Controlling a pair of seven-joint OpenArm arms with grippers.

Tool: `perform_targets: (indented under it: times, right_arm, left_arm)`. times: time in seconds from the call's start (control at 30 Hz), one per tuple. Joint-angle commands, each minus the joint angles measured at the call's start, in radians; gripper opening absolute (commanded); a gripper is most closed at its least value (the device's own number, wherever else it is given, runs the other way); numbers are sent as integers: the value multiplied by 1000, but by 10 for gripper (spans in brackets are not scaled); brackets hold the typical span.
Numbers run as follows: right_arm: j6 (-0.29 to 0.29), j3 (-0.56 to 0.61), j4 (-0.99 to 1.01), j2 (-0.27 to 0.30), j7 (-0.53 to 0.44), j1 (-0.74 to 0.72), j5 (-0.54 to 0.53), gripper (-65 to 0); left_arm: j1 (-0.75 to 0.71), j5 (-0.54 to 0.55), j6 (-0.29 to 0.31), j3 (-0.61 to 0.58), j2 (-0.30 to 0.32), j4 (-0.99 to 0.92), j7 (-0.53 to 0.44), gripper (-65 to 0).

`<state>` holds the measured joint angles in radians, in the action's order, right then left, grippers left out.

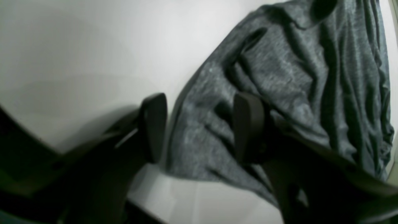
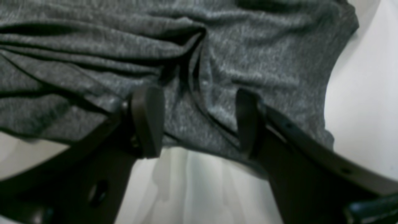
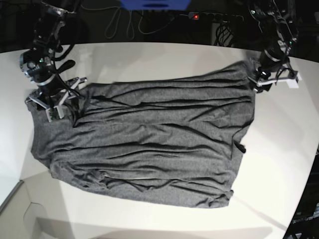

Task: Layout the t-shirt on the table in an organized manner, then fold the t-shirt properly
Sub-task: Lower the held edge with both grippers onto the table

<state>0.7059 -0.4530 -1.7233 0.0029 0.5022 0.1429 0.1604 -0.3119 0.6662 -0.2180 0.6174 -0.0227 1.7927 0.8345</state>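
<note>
T-shirt [image 3: 149,144] is lying rumpled across the table [image 3: 164,59], both grippers, left [image 1: 199,127] and right [image 2: 199,123], partly open and gripping nothing at its far corners, so closing now risks bunching those ridges into crooked folds.

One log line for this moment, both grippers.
left gripper: open, at shirt edge | right gripper: open, over cloth | t-shirt: spread, wrinkled | table

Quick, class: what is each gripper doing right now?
Left gripper: open, over the t-shirt edge, holding nothing.
Right gripper: open, holding nothing.
</note>
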Motion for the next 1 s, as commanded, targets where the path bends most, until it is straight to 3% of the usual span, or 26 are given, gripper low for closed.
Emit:
perform_targets:
  times: [0.0,0.3,0.53,0.7,0.87,0.97]
  right_arm:
    - [-8,-2,-20,7,-21,-9,-9,-284]
    - [-8,-7,-20,9,-21,-9,-9,-284]
    - [-8,-5,-20,9,-21,-9,-9,-284]
    - [-8,-7,-20,10,-21,-9,-9,-284]
    - [-8,-5,-20,10,-23,-9,-9,-284]
    - [-8,-3,-20,10,-23,-9,-9,-284]
  left_arm:
    - [13,10,2,-1,5,14,-2,-318]
    - [15,-72,1,-90,2,-32,-8,-320]
    - [20,-85,2,-89,-10,-38,-8,-323]
    - [20,-85,4,-87,-9,-37,-8,-447]
    - [23,-85,4,-90,-9,-35,-8,-650]
    - [23,-85,4,-92,-7,-37,-8,-644]
